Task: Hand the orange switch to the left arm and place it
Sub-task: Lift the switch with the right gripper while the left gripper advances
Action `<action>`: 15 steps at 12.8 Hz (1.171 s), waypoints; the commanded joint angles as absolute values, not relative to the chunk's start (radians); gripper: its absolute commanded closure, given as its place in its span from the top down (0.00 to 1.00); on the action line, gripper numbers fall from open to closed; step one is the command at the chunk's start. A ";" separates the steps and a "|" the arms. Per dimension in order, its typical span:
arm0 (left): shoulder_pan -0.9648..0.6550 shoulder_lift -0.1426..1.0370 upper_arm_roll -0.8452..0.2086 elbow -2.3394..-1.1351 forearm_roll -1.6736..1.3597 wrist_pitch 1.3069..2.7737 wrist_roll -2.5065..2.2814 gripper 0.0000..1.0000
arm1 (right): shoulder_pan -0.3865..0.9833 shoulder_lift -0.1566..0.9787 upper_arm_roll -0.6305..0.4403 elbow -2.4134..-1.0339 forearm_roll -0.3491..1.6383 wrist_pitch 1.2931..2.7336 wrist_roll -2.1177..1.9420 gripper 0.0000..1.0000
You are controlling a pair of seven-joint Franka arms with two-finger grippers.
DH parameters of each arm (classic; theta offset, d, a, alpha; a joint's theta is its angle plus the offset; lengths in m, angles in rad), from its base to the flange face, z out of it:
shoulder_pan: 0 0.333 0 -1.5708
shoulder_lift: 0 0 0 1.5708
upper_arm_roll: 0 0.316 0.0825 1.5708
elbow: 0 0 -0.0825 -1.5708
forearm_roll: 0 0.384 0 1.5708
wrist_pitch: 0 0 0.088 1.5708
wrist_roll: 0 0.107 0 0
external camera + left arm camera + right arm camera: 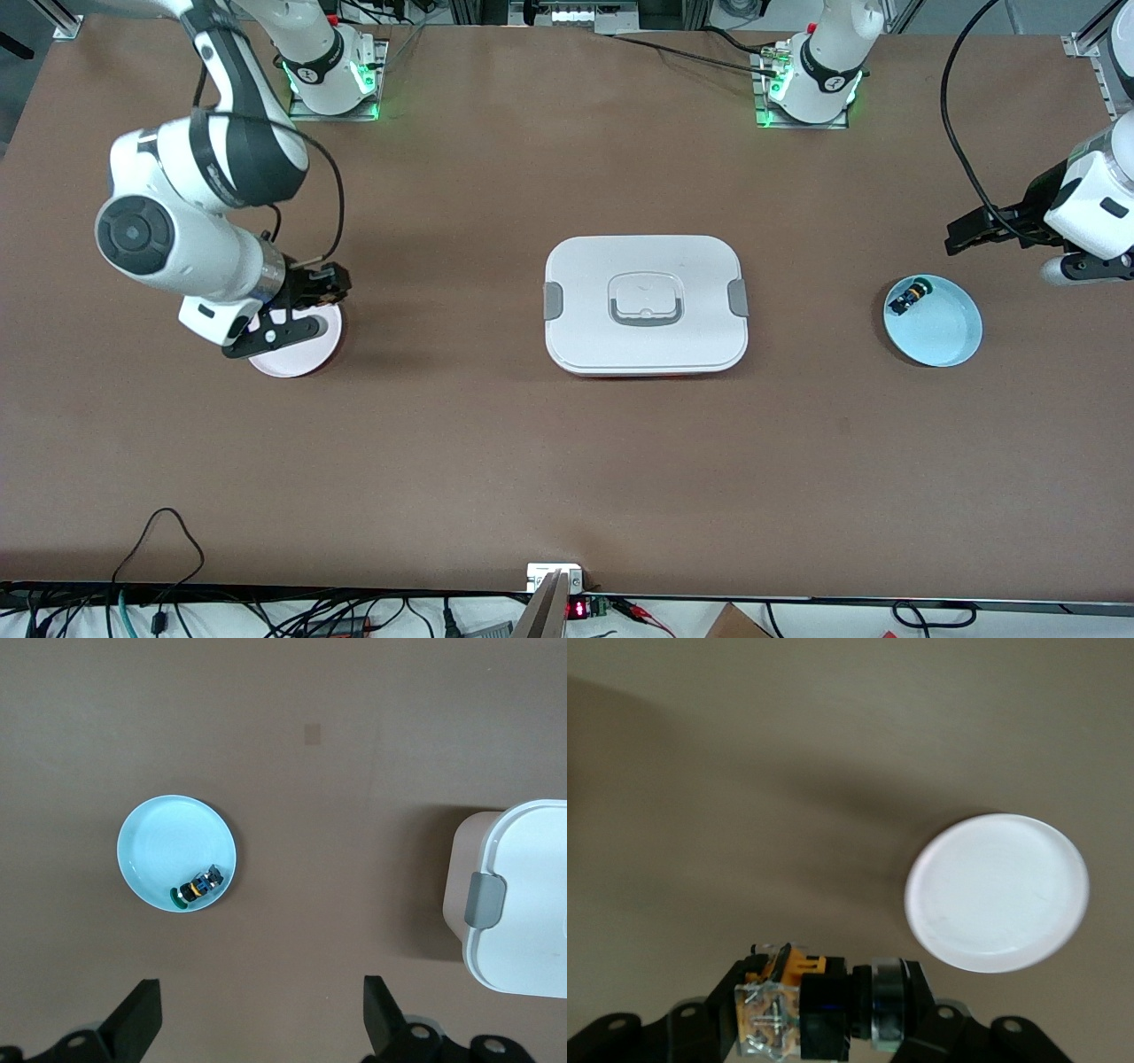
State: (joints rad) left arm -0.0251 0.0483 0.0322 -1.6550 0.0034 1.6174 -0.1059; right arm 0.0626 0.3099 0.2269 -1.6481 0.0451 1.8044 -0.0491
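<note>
My right gripper (312, 289) is shut on the orange switch (788, 970), a small black part with an orange and clear end, and holds it in the air over the edge of a pale pink plate (301, 353). In the right wrist view the switch lies crosswise between the fingers of that gripper (824, 1017), with the plate (997, 893) below and to one side. The white box (646, 304) sits in the table's middle between the arms. My left gripper (966, 235) is open and empty, in the air beside the blue plate (943, 330).
The blue plate (164, 846) holds a small black-and-blue part with a green cap (197, 887), which also shows in the front view (909, 296). The box's end with its grey clip (485, 901) shows in the left wrist view. Cables hang along the table's near edge.
</note>
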 commanded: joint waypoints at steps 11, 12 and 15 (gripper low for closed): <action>-0.020 0.069 0.095 -1.693 -0.591 1.519 -0.086 1.00 | 0.048 0.207 0.259 -1.601 0.652 1.785 -1.033 0.20; -0.021 0.074 0.095 -1.706 -0.680 1.519 -0.089 1.00 | 0.054 0.210 0.259 -1.609 0.742 1.796 -1.078 0.20; -0.029 0.075 0.089 -1.856 -1.081 1.519 -0.087 1.00 | 0.051 0.222 0.259 -1.628 0.963 1.828 -1.256 0.20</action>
